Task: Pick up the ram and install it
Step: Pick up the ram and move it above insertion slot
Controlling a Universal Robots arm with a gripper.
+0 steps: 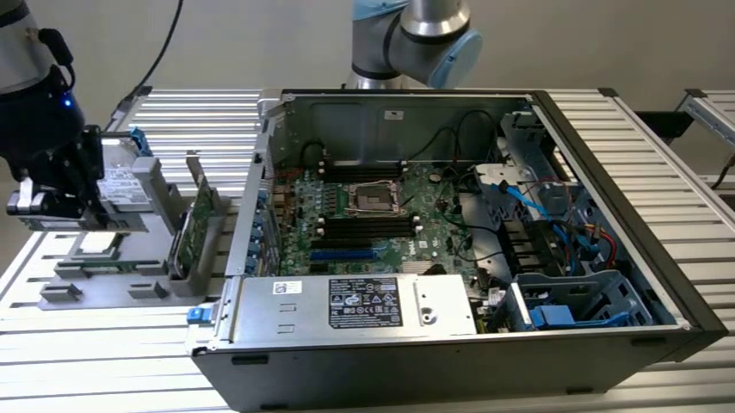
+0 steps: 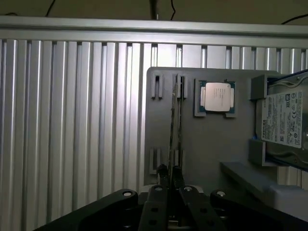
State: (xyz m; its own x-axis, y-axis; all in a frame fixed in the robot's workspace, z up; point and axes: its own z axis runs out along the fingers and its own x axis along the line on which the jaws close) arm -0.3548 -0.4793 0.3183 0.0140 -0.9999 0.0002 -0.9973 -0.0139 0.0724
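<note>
Slatted aluminium tabletop (image 1: 103, 361) with an open computer case (image 1: 643, 284) in the middle, motherboard (image 1: 391, 228) exposed. A grey parts tray (image 2: 207, 144) sits at the exterior view's left, well apart from the motherboard. The gripper (image 2: 169, 172) hangs over the tray, clenched on the ram (image 2: 174, 120) — the stick is seen edge-on, pinched near its middle between the fingers (image 2: 161, 192), in line with the tray's slots. Can't tell if it is clear of them. Near the ram on the tray are a processor chip (image 2: 217, 96), a hard drive (image 2: 284, 120) and an upright green card (image 1: 195, 219) with bracket.
</note>
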